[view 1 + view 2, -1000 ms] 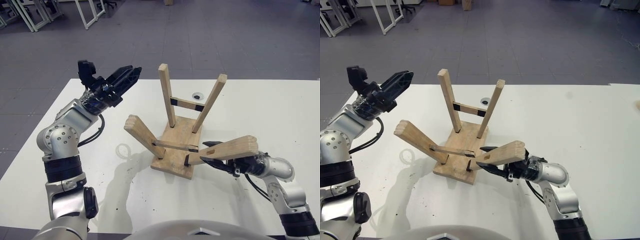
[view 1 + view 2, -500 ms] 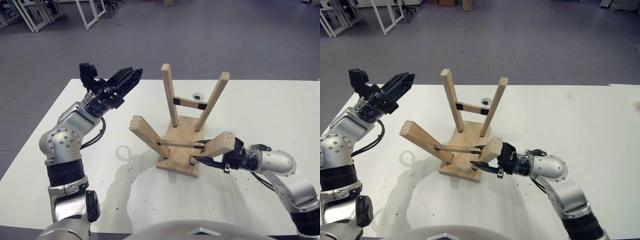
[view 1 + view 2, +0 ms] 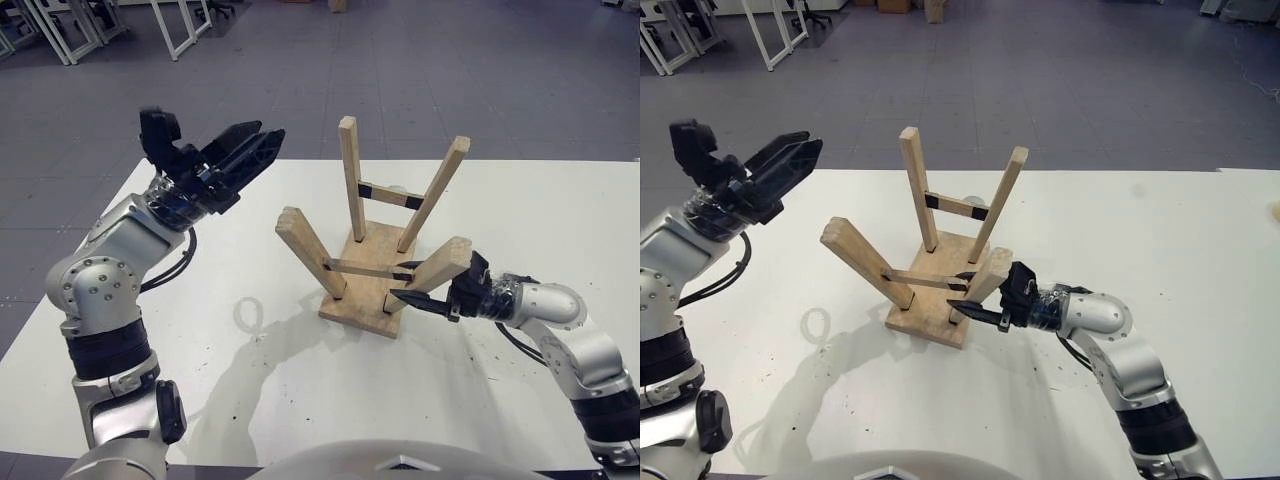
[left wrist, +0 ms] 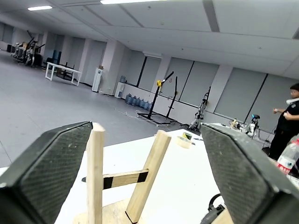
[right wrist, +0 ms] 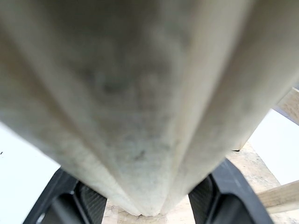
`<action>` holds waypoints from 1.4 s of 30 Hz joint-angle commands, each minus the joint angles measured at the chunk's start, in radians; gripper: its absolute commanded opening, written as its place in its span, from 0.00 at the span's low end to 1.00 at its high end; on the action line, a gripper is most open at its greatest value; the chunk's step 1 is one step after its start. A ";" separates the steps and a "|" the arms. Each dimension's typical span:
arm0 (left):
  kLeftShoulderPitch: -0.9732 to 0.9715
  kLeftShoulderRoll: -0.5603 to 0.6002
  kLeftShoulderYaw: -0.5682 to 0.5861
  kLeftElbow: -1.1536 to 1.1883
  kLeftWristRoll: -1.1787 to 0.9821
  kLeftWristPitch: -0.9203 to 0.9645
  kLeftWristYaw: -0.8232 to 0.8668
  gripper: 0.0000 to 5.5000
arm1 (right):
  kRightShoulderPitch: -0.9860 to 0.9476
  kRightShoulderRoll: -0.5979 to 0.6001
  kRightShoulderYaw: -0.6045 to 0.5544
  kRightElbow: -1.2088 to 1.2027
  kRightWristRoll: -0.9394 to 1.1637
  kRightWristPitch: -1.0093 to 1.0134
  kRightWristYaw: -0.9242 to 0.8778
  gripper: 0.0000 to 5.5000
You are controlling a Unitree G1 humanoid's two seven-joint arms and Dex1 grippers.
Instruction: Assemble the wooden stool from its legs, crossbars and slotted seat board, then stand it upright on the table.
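Note:
The wooden stool lies upside down on the white table, its seat board (image 3: 352, 312) flat and its legs pointing up. Two far legs (image 3: 352, 180) are joined by a crossbar (image 3: 390, 195). A thin crossbar (image 3: 365, 268) links the near left leg (image 3: 308, 250) to the near right leg (image 3: 440, 268). My right gripper (image 3: 420, 296) is shut on that near right leg, low by the board; in the right wrist view the leg (image 5: 140, 93) sits between both fingers (image 5: 70, 200). My left gripper (image 3: 245, 150) hangs open in the air left of the stool, aimed at it.
The white table (image 3: 540, 220) has free room to the right of the stool and in front of it. Its left edge runs under my left arm. Beyond the far edge is grey floor with metal frames well back.
The near right leg, which leaned far outward to the right, now stands steeper, still held by my right gripper. The stool has shifted slightly right. My left gripper has risen, still open.

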 commanded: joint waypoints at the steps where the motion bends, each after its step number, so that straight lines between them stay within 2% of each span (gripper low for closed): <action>1: -0.107 0.002 -0.013 -0.117 -0.070 0.044 0.165 0.78 | 0.023 -0.001 0.021 0.061 -0.048 0.038 -0.015 0.37; 3: -0.173 -0.028 -0.063 -0.180 -0.138 0.090 0.318 0.78 | 0.020 0.012 0.023 0.076 -0.055 0.031 -0.026 0.37; 7: -0.217 -0.118 -0.234 -0.285 -0.071 0.165 0.646 0.63 | 0.015 0.029 0.023 0.109 -0.068 0.008 -0.040 0.37; 10: -0.167 -0.212 -0.345 -0.329 0.009 0.176 0.790 0.54 | 0.018 0.039 0.029 0.127 -0.078 -0.011 -0.050 0.37; 13: -0.091 -0.258 -0.475 -0.345 0.149 0.169 0.852 0.46 | 0.019 0.045 0.034 0.134 -0.085 -0.022 -0.056 0.37; 15: -0.026 -0.267 -0.580 -0.355 0.241 0.161 0.845 0.45 | 0.015 0.048 0.035 0.138 -0.088 -0.022 -0.061 0.37; 19: 0.017 -0.240 -0.718 -0.364 0.403 0.145 0.801 0.45 | 0.010 0.048 0.034 0.140 -0.086 -0.017 -0.064 0.37; 24: -0.004 -0.288 -0.727 -0.387 0.566 0.019 0.772 0.45 | 0.017 0.049 0.025 0.135 -0.082 -0.013 -0.073 0.37; 26: 0.009 -0.205 -0.793 -0.389 0.607 0.092 0.711 0.45 | 0.021 0.047 0.025 0.130 -0.079 -0.010 -0.073 0.37; 29: 0.038 -0.013 -0.969 -0.375 0.719 0.148 0.578 0.45 | 0.021 0.042 0.024 0.122 -0.074 -0.002 -0.069 0.37; 32: 0.072 0.038 -1.052 -0.335 0.804 0.135 0.513 0.45 | -0.001 0.040 0.033 0.117 -0.080 0.016 -0.070 0.37; 37: 0.086 -0.037 -1.005 -0.327 0.843 0.118 0.477 0.45 | -0.027 0.026 0.185 0.136 -0.213 0.117 -0.096 0.37; 40: 0.065 -0.101 -0.929 -0.344 0.836 0.121 0.473 0.45 | -0.007 -0.015 0.302 0.172 -0.306 0.185 -0.108 0.37; 42: 0.039 -0.145 -0.861 -0.356 0.822 0.135 0.474 0.45 | 0.019 -0.023 0.321 0.204 -0.286 0.234 -0.120 0.37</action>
